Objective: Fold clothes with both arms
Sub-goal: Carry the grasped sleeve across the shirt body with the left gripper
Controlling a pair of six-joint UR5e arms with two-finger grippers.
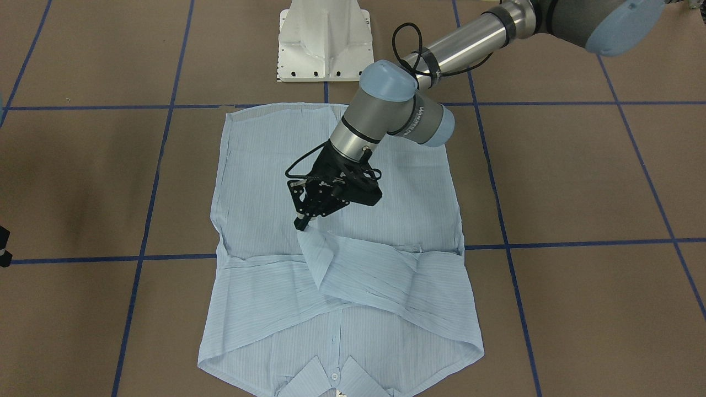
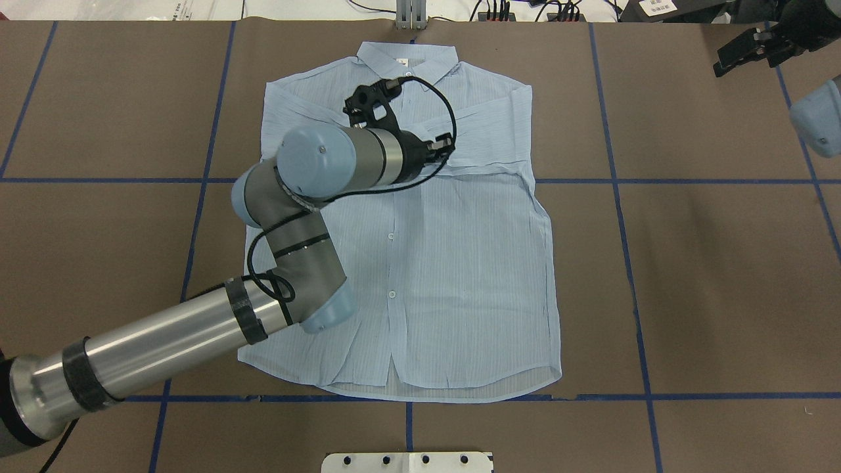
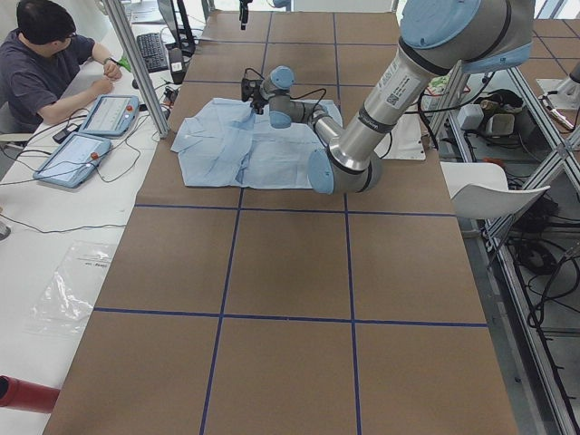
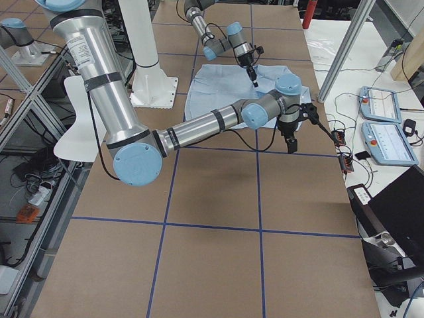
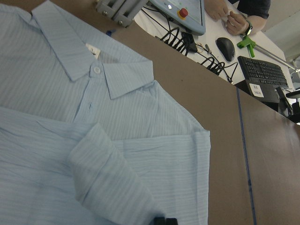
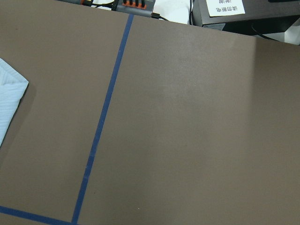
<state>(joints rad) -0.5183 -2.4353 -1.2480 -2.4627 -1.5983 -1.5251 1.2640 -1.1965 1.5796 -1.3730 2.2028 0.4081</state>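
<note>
The pale-blue shirt [image 1: 386,220] [image 2: 460,263] lies flat and front-up on the brown table, collar [image 5: 70,51] on the side away from my base. Both sleeves are folded across the chest. My left gripper [image 1: 303,223] points down over the chest, shut on the top corner of one sleeve's cuff [image 1: 314,248]. The cloth rises to a point at its tips [image 5: 164,220]. My right gripper [image 2: 721,58] [image 4: 291,147] hovers open and empty over bare table, well off the shirt's side. Its wrist view catches only a shirt corner [image 6: 7,108].
Blue tape lines [image 2: 617,197] grid the brown table. The white pedestal [image 1: 322,44] stands by the shirt's hem. Beyond the far edge a person [image 3: 45,63] sits at a desk with control tablets [image 3: 82,145], a keyboard [image 5: 265,72] and cables.
</note>
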